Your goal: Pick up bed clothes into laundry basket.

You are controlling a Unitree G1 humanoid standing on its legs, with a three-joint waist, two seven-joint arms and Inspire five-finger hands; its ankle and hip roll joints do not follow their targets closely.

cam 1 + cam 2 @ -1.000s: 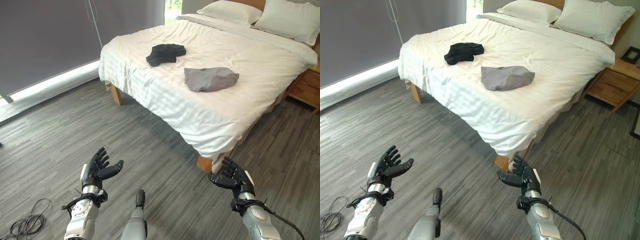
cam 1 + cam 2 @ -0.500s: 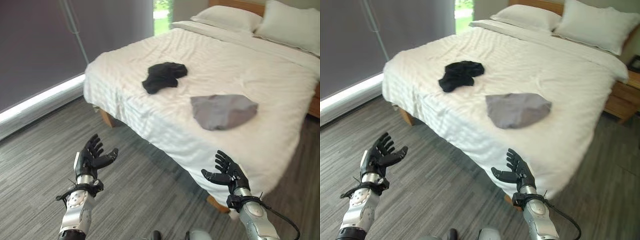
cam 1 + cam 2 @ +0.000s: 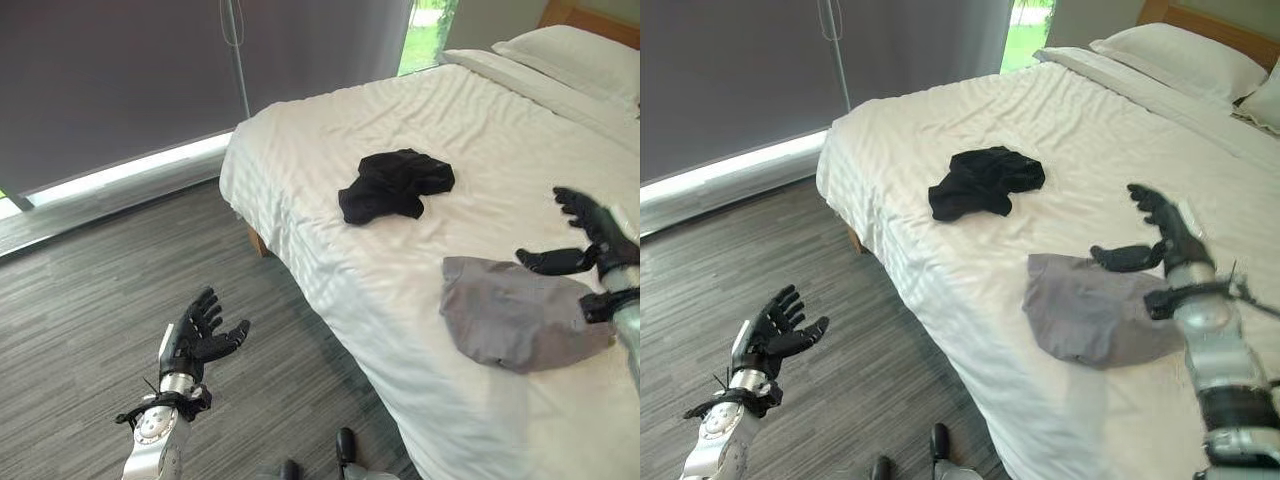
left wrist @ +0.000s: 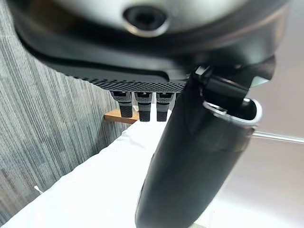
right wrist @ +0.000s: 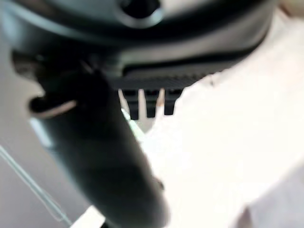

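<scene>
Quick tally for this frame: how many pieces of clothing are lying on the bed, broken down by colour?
Black garment: 1, crumpled on the white bed
Grey garment: 1, near the bed's edge, beside the open right hand
Total: 2

the left hand (image 3: 200, 337) is raised on its forearm, palm turned inward, fingers spread and slightly bent, thumb out to the side, holding nothing. the right hand (image 3: 1163, 236) is stretched forward and higher, fingers straight and fanned, thumb pointing across toward the left hand, well apart from it, also holding nothing.
</scene>
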